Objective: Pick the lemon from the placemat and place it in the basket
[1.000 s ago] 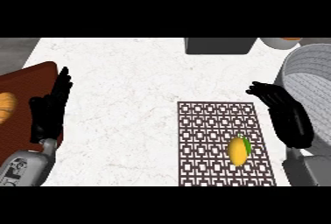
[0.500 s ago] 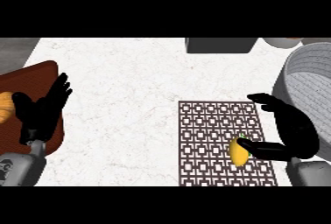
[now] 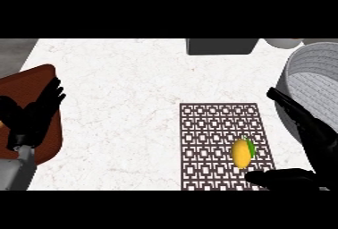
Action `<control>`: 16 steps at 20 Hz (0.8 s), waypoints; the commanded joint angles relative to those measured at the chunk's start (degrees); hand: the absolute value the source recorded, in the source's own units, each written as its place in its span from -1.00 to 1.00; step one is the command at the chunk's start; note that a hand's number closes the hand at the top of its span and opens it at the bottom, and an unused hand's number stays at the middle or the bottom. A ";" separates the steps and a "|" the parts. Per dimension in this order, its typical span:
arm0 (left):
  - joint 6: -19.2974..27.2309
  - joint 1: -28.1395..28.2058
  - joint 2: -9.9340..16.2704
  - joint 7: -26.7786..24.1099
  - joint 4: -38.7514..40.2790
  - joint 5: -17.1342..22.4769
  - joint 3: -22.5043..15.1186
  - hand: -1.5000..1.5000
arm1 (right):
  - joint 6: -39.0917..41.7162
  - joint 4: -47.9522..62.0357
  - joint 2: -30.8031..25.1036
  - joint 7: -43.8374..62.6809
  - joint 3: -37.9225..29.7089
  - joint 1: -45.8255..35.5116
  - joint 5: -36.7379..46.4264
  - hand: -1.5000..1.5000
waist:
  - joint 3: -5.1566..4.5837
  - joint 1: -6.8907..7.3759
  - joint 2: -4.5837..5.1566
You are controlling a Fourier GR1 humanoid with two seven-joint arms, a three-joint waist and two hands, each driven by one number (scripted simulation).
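Grey basket (image 3: 315,85) at right edge, cut off, nothing visible inside. Lemon (image 3: 243,153) lies on placemat (image 3: 213,134), lower right. Right hand (image 3: 310,143) spread wide beside it; left hand (image 3: 36,114) open at left.

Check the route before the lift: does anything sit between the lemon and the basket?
Nothing visible does. The lemon lies on the placemat; only the open right hand is between it and the basket.

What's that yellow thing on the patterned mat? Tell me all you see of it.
It is a lemon: yellow, oval, smooth, with a small green leaf at its upper end. It lies lengthwise near the right edge of the dark lattice placemat. Nothing grips it; the right hand is open beside it, thumb just below it.
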 commanded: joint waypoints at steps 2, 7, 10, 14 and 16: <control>0.44 -0.97 0.33 1.21 -0.02 -0.19 0.49 0.00 | 0.23 -5.25 -12.34 17.43 -5.88 -0.49 7.27 -1.00 | -0.20 -0.97 -0.17; 0.85 0.51 -0.82 1.02 -1.41 -1.04 -0.60 0.00 | 6.38 -4.73 -22.59 33.14 -16.67 -3.13 3.36 -1.00 | 0.01 0.28 0.04; -1.41 1.39 -1.09 -2.87 1.01 -0.52 0.96 0.00 | 12.91 -11.59 -25.82 38.48 -18.33 1.69 -2.10 -1.00 | 0.09 -0.06 0.11; -2.18 -2.00 0.72 1.22 2.92 0.12 2.42 0.00 | 24.49 -10.59 -31.33 37.76 -24.02 4.84 -14.46 -1.00 | 0.16 -0.72 0.11; -1.24 -1.73 -1.07 -0.03 2.24 -1.42 1.50 0.00 | 29.29 -4.64 -32.46 34.12 -28.39 3.91 -18.51 -1.00 | 0.21 0.20 0.25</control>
